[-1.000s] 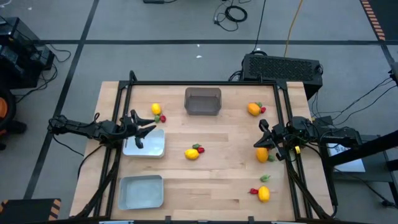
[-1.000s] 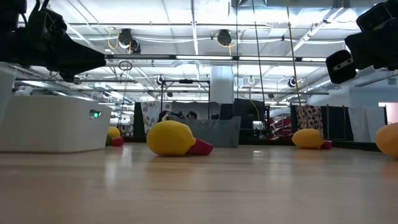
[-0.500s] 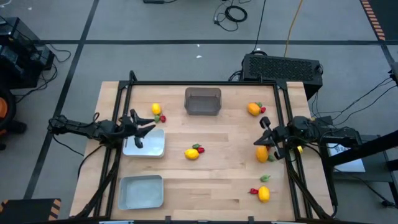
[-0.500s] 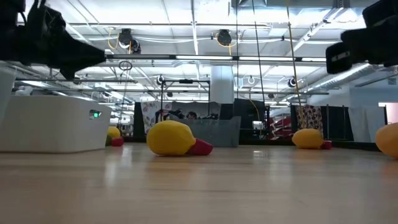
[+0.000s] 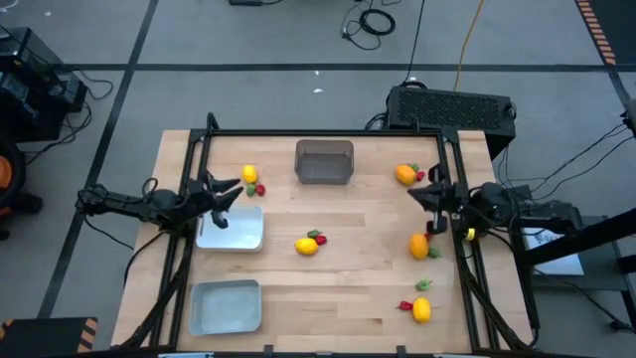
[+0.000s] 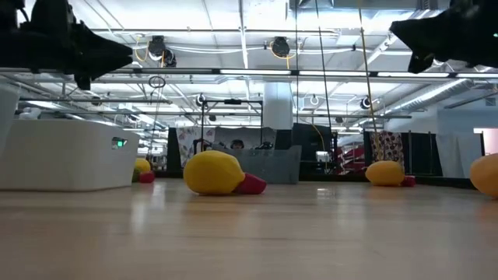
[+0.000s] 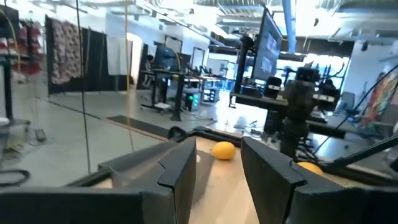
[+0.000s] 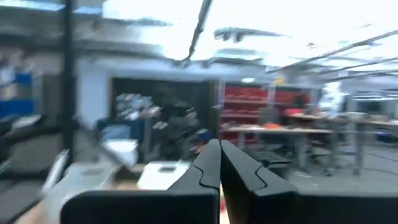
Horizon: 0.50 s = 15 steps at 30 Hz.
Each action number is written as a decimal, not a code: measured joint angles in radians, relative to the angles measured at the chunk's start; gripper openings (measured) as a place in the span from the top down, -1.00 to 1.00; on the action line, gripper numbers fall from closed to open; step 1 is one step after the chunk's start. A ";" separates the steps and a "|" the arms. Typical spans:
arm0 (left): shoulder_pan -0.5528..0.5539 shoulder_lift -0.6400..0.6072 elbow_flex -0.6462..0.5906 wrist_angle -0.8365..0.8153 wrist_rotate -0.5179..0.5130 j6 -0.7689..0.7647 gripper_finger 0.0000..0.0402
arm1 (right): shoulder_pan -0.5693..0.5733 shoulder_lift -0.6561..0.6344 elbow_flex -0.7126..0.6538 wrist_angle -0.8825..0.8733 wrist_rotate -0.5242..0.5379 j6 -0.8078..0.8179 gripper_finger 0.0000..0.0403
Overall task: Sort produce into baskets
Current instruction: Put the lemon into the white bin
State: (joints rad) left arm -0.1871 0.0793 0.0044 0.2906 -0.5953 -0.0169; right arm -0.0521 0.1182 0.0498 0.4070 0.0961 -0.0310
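The produce lies in small clusters on the wooden table: a yellow piece (image 5: 249, 175) with red and green bits by the far left, a yellow one (image 5: 307, 245) with a red bit at the centre, orange ones (image 5: 405, 175) (image 5: 419, 246) on the right, and a yellow one (image 5: 421, 310) near the front right. The baskets are a dark grey bin (image 5: 324, 162), a white tray (image 5: 231, 229) and a grey-blue tray (image 5: 226, 305). My left gripper (image 5: 227, 189) (image 7: 219, 142) hovers open over the white tray's far edge, empty. My right gripper (image 5: 422, 194) (image 8: 219, 144) hangs shut in the air at the right, empty.
A black frame (image 5: 328, 133) runs along the table's far, left and right sides. A large black box (image 5: 452, 107) stands behind the far right corner. Bare wood (image 5: 338, 298) stretches between the grey-blue tray and the front right produce.
My right gripper has tipped upward, rolled and swung toward the table's far edge, rising off the orange piece beside it; it stays shut. My left gripper has tipped up a little over the white tray. No produce has moved.
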 joint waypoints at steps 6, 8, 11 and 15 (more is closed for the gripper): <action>0.084 0.114 0.049 0.011 0.092 0.027 0.33 | -0.001 0.167 0.000 0.079 0.188 0.125 1.00; 0.116 0.183 0.092 0.024 0.139 0.058 0.33 | -0.001 0.237 0.000 0.098 0.263 0.198 1.00; 0.160 0.314 0.166 0.013 0.219 0.118 0.33 | -0.002 0.335 0.000 0.144 0.270 0.273 1.00; 0.204 0.535 0.300 0.015 0.375 0.204 0.33 | 0.002 0.457 0.000 0.246 0.187 0.352 1.00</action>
State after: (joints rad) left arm 0.0166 0.6147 0.3043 0.3054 -0.2202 0.1876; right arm -0.0505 0.5751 0.0498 0.6527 0.2832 0.3209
